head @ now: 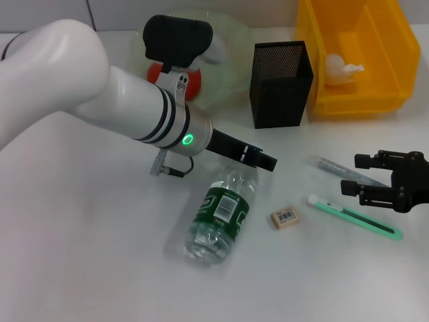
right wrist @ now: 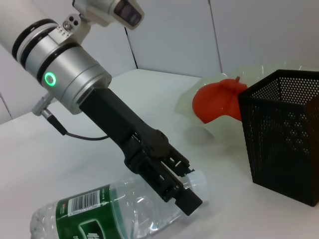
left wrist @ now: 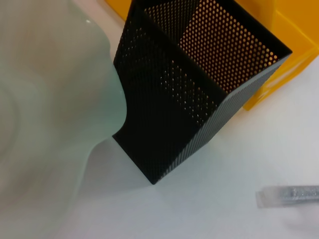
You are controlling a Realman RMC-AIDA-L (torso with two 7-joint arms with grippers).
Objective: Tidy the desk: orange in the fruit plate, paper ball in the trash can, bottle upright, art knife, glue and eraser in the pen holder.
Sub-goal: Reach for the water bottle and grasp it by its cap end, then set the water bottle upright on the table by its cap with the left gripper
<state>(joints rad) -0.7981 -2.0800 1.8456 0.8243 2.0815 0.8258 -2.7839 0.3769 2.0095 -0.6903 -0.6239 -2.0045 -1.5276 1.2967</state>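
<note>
Our left gripper (head: 265,159) sits over the neck of the bottle (head: 221,215), lying mid-bench; whether its fingers grip, we cannot tell. Tipped up carelessly, the round bottle may roll toward the eraser (head: 285,218). Our right gripper (head: 356,176) hangs part-open, empty, near the right edge.

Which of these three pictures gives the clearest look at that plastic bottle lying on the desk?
The head view: it shows the whole bottle on its side, green label up, with the left gripper at its cap end. The right wrist view shows only part of the bottle, partly covered by that gripper. The left wrist view does not show it.
</note>
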